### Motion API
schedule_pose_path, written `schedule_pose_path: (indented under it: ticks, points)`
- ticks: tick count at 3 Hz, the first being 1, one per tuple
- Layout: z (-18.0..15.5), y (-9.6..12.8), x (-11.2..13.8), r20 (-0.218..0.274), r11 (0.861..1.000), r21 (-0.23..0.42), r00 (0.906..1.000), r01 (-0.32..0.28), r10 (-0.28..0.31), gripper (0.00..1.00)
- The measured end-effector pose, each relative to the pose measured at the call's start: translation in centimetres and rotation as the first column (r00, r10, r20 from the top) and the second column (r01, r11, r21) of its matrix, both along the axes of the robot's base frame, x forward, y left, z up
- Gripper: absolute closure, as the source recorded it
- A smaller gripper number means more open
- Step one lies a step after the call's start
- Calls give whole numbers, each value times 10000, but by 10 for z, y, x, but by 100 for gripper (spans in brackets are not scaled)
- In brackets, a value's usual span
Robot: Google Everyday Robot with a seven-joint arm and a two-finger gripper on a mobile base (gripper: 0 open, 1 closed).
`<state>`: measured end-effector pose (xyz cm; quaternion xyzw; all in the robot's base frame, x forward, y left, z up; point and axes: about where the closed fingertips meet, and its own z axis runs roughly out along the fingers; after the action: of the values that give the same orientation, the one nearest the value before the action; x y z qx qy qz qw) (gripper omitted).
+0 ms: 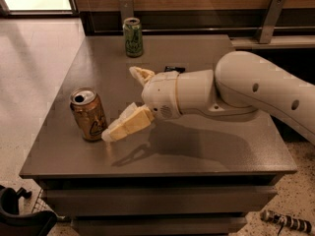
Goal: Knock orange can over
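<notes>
The orange can (89, 115) stands upright near the front left of the grey table (197, 151), its silver top and pull-tab opening facing up. My gripper (119, 102) is just right of it, on the end of the white arm (236, 90) that reaches in from the right. The gripper is open and empty, its jaws spread wide. The lower finger (125, 126) points down-left, and its tip is at or touching the can's lower right side. The upper finger (139, 73) points toward the back of the table.
A pale green can (133, 37) stands upright at the back edge of the table. A small dark object (173, 69) lies behind the arm's wrist. The table's left edge drops to a light tiled floor (29, 82). A wood-panelled wall with metal brackets runs behind.
</notes>
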<state>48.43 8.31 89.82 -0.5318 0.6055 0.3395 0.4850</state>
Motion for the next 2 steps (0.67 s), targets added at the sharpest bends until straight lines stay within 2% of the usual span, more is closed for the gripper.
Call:
schedule_pose_path:
  ticks: [1, 2]
  points:
    - [-13, 26, -5, -106, 9992, 329, 9997, -218, 222, 0]
    - [-16, 40, -11, -37, 9917, 1235, 9993, -369, 376, 0]
